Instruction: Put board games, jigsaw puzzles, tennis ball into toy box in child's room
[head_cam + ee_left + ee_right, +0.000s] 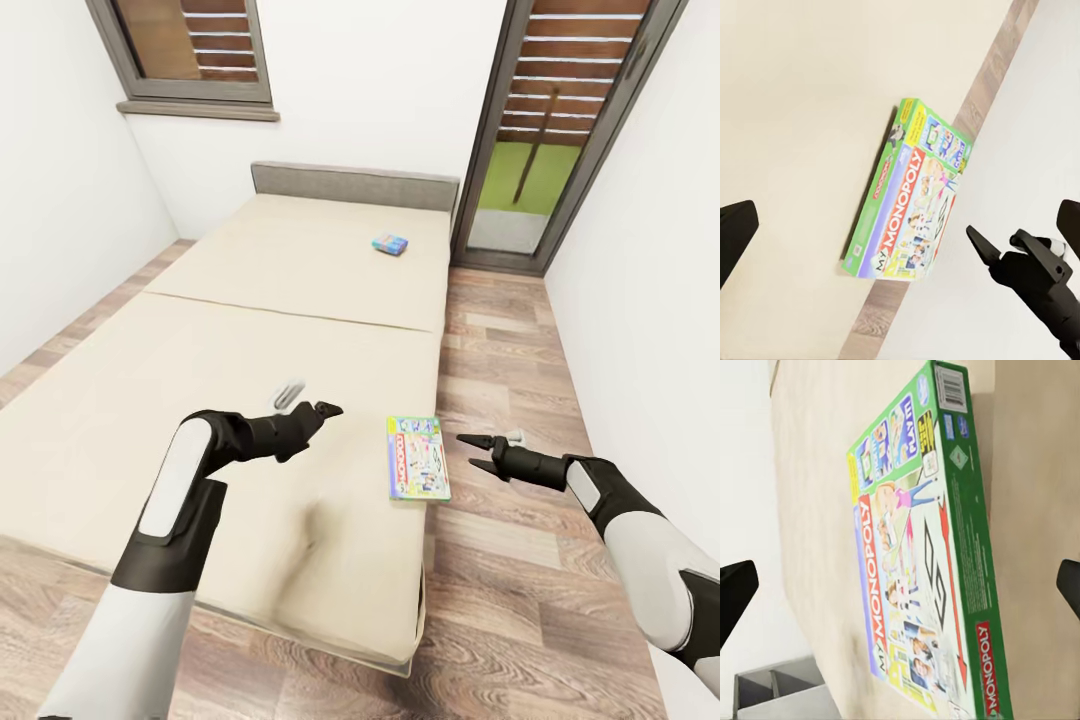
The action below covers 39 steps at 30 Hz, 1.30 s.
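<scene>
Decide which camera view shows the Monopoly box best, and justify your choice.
The right wrist view: the Monopoly box looms large, its lettering legible. The left wrist view shows it smaller but whole. The head view shows it tiny at the bed's edge.

Bare mattress (250,330) around MONOPOLY box (417,457)

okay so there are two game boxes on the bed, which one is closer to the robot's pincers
The Monopoly box, lying flat at the bed's near right edge, between the left pincer and right pincer. The smaller blue box lies far up the mattress near the headboard.
</scene>
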Tool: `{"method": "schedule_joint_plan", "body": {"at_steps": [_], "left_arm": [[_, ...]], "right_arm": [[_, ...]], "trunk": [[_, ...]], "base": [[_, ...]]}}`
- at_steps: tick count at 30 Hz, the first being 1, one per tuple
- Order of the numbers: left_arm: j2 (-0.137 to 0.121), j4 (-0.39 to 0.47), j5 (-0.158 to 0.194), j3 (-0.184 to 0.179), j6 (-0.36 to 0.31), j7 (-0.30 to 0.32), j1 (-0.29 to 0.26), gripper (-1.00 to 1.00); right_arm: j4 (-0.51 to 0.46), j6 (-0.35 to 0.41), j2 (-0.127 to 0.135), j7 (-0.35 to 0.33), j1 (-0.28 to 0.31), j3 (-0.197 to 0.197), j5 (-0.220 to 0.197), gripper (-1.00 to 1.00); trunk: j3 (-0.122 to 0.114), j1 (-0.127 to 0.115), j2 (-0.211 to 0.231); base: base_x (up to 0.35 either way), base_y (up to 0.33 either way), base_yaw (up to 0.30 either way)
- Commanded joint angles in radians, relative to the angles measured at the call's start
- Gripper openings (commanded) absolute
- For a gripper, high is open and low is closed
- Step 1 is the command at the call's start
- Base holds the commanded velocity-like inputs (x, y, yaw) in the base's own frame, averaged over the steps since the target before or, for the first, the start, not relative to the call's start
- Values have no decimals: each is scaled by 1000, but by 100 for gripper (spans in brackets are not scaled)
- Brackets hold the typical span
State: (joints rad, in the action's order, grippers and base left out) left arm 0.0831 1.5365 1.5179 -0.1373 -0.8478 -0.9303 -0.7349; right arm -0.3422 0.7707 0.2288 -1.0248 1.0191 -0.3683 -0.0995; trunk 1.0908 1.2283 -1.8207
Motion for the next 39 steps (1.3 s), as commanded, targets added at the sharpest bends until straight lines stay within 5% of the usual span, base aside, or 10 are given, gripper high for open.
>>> {"method": "schedule_joint_plan", "body": {"at_steps": [1, 11, 31, 39], "left_arm": [[0, 1, 9, 0, -1, -11, -1, 100], [10, 29, 42, -33, 3, -63, -38, 100], [12, 53, 49, -43, 3, -77, -40, 100], [12, 55, 50, -43, 3, -77, -38, 100]], "right_arm": [[0, 6, 0, -1, 1, -2, -3, 100], [0, 4, 22, -44, 3, -3, -4, 100], [-2, 4, 32, -54, 5, -3, -5, 100], [-4, 5, 59, -54, 5, -3, -5, 100]], "trunk": [[2, 0, 0], [19, 0, 0], [51, 0, 0], [65, 0, 0]], "base": [[0, 0, 0], [0, 0, 0], [0, 0, 0], [0, 0, 0]]}}
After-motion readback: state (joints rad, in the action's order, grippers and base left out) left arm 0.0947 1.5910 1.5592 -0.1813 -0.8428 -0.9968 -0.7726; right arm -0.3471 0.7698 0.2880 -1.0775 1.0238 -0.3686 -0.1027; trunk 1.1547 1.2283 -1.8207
